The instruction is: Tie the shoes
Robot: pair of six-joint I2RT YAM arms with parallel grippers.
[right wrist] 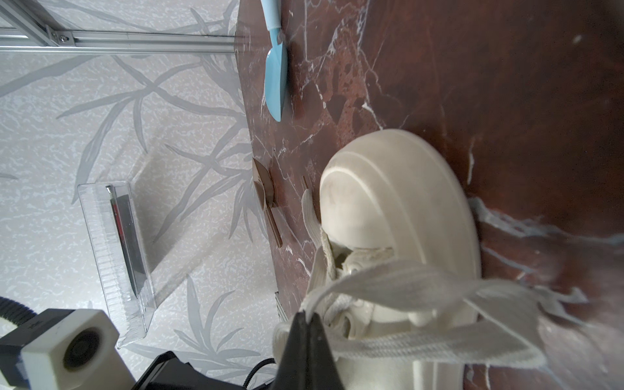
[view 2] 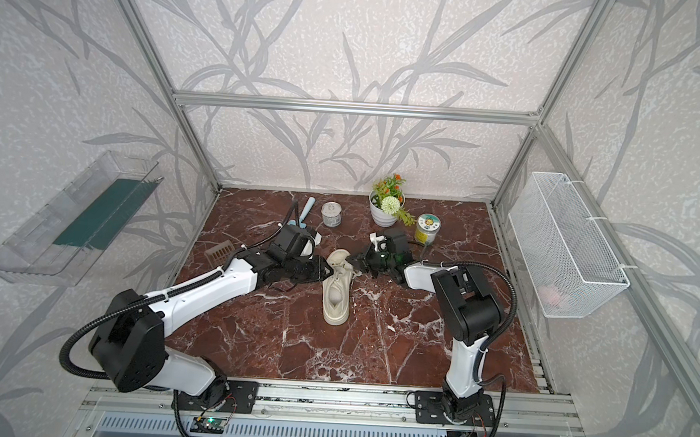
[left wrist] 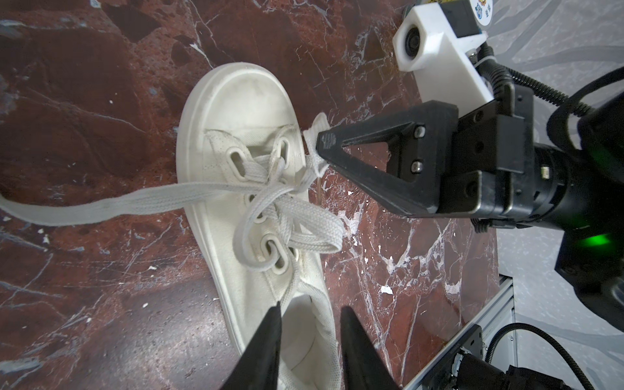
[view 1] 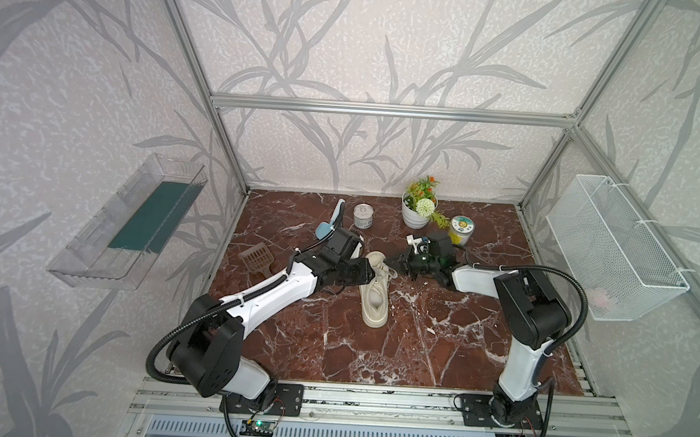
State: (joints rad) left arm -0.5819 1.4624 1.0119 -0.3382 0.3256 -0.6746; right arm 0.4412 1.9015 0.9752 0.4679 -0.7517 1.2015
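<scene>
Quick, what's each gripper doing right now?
Left gripper: open, nothing between its fingers.
Right gripper: closed, pinching a cream lace.

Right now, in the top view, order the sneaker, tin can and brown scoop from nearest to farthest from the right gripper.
1. sneaker, table centre; the right gripper pinches its lace.
2. tin can, toward the back wall.
3. brown scoop, far left edge.

Right gripper, fingers pinched together, points toward left gripper, whose fingers seem partly parted.

Sneaker between left hand, right hand
</scene>
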